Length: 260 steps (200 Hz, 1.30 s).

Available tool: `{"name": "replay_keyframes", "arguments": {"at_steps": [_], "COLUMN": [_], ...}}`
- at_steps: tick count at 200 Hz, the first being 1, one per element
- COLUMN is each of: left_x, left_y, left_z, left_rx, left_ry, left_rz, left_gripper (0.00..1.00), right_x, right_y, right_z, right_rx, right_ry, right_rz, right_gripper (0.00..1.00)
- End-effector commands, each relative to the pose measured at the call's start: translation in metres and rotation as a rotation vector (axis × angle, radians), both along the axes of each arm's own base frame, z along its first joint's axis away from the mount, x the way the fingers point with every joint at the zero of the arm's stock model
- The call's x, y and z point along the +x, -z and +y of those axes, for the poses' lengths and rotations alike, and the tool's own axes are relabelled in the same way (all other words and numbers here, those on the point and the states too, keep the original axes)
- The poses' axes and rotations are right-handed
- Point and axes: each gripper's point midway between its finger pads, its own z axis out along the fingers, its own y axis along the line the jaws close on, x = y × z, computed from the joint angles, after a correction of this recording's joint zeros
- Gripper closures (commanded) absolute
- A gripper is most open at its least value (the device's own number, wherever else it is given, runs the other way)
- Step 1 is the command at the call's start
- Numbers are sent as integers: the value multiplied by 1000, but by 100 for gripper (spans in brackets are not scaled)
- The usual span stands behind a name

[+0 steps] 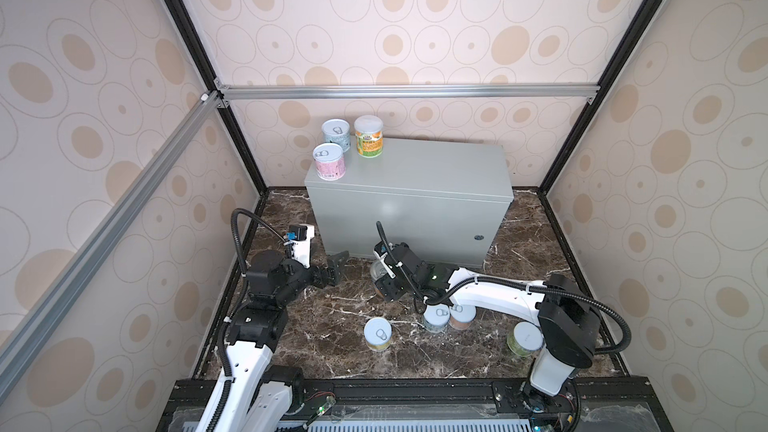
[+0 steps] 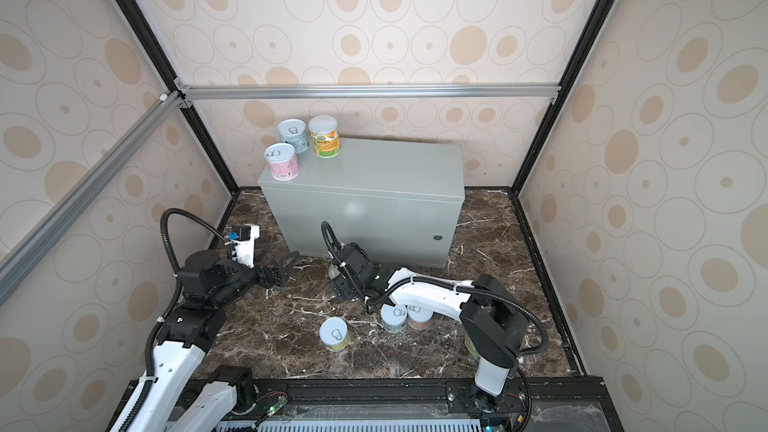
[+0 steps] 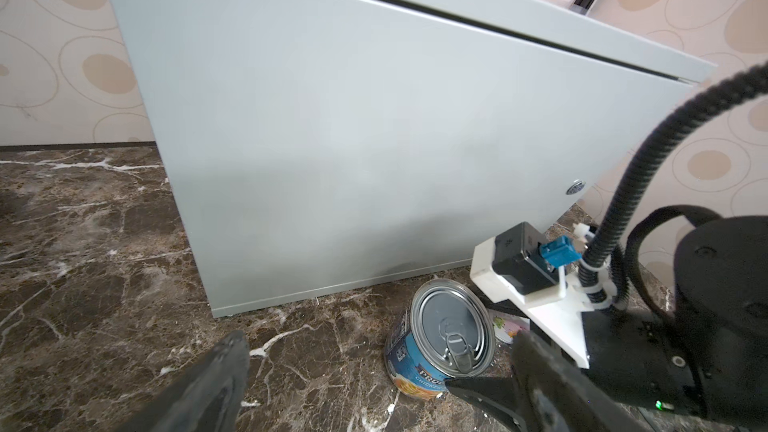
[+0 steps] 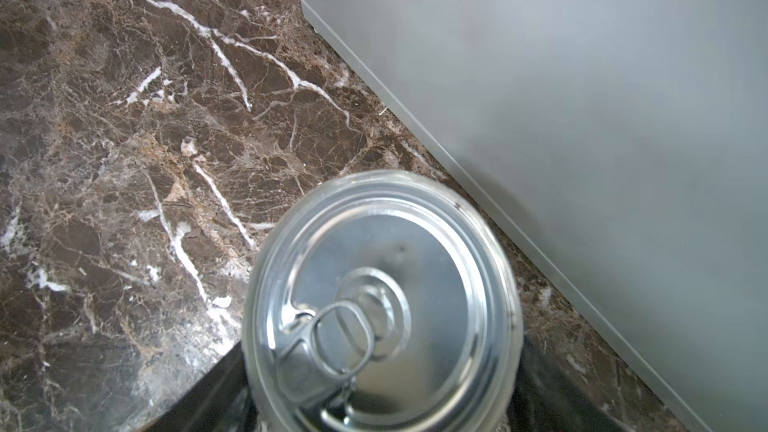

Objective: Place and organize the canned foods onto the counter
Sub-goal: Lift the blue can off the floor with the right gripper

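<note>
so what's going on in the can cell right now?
Cans are being moved up onto the grey counter. Three stand at its left end: a pink can, a pale blue can and an orange can. The right hand is down over the blue soup can on the marble, straddling it; whether it grips yet is unclear. The left hand hangs open and empty nearby. Left on the marble: a yellow can, a grey-blue can beside a tan can, and a green can.

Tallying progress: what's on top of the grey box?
Three cans at the left end of the grey box: pink can, pale blue can behind it, orange-labelled can beside that. They hide the corner behind.
</note>
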Motion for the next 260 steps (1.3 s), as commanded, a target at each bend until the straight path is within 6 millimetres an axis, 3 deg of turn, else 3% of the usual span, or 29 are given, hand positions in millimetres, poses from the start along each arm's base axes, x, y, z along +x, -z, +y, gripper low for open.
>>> {"name": "replay_keyframes", "arguments": {"at_steps": [1,37,110,197,260], "left_x": [1,2,4,4,3], "left_y": [-29,-28,-26,-29,-29], "left_z": [-4,-6,-7,-8,-7], "left_rx": [-17,-22,-18,-10,-3], "left_ry": [22,29,38,43,44], "left_rz": [-71,-62,-54,-59,-59], "left_gripper": [2,2,2,2,2], "right_x": [17,13,15,25,40], "right_y": [-56,-44,-31,0,13], "right_z": [10,2,7,7,27], "right_rx": [171,169,195,167,180], "right_ry": [21,37,48,131,138], "right_rz": [-135,-129,-114,-68,-70], "right_gripper": [34,32,6,1,1]}}
